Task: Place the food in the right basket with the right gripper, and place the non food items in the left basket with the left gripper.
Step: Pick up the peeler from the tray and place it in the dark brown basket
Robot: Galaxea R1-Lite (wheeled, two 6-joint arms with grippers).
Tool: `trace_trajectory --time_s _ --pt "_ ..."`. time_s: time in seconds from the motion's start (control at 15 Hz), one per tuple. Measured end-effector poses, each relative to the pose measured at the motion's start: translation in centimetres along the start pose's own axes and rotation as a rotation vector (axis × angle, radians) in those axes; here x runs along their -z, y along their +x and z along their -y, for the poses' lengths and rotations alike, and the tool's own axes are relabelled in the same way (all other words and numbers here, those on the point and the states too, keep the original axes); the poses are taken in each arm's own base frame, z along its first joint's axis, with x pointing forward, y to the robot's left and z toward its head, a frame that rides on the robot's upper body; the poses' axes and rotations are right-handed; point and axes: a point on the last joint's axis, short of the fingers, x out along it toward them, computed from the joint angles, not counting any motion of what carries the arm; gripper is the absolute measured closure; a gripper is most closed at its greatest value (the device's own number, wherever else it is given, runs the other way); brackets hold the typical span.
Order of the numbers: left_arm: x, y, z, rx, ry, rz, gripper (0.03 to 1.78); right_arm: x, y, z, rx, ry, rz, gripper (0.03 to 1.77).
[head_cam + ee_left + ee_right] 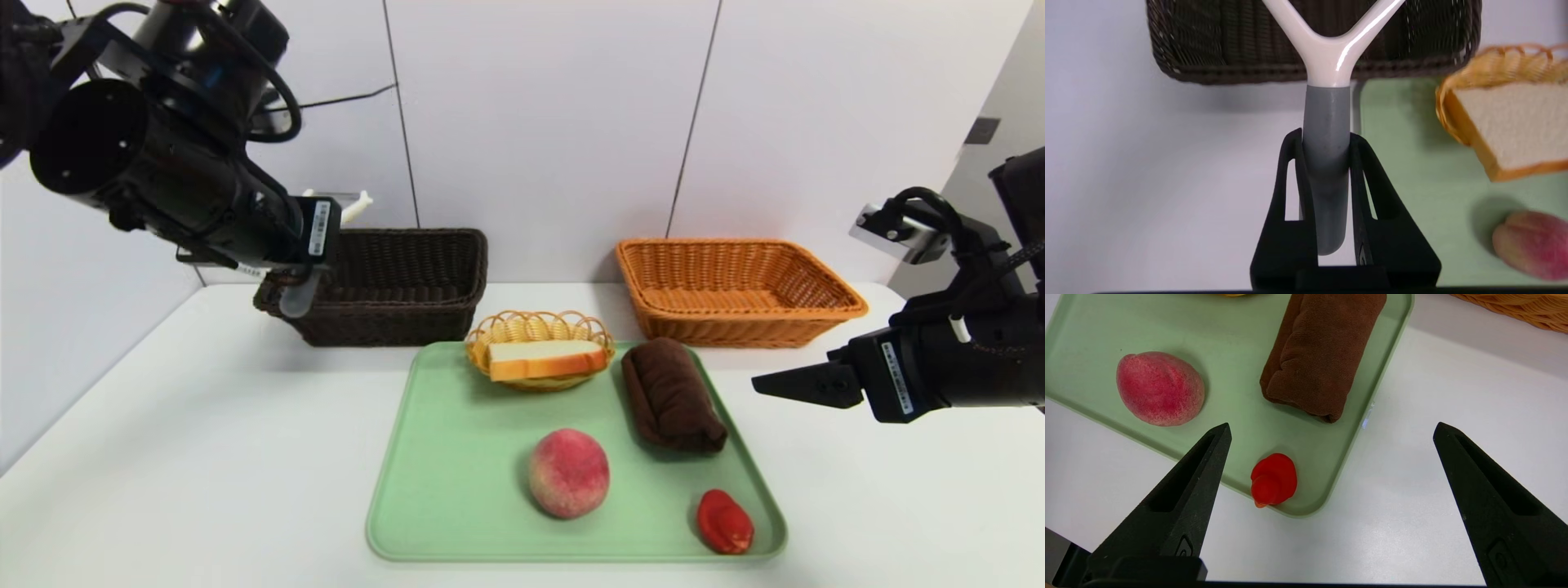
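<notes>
Both robot arms are glossy black with rounded housings and looping black cables; each wears a white barcode label [319, 229] beside its hand. Above the right hand [808, 385] sits a silvery camera bracket [902, 233]; its black, tapered fingers [1180, 490] have long slots.

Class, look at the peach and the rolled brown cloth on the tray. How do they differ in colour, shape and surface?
The peach is pinkish red with paler patches, while the brown cloth is dark brown all over. The peach is rounded; the cloth is a long roll. The peach has one unbroken surface, whereas the cloth shows folds and layered edges. Both rest on the green tray, with no fingers touching them.
</notes>
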Motion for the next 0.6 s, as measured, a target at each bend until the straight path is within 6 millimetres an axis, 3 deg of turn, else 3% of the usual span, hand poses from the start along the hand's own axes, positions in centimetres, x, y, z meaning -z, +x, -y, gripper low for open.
trace_trajectory --time_s 0.2,0.6 --pt "-2.6 2.7 -1.4 -0.059 0.007 0.043 1.54 0.2 0.1 0.0 0.0 0.0 -0.009 0.09" --pt "-4.5 8.6 -3.6 -0.11 0.3 0.088 1.54 0.6 0.4 0.0 0.0 0.002 -0.03 0.09"
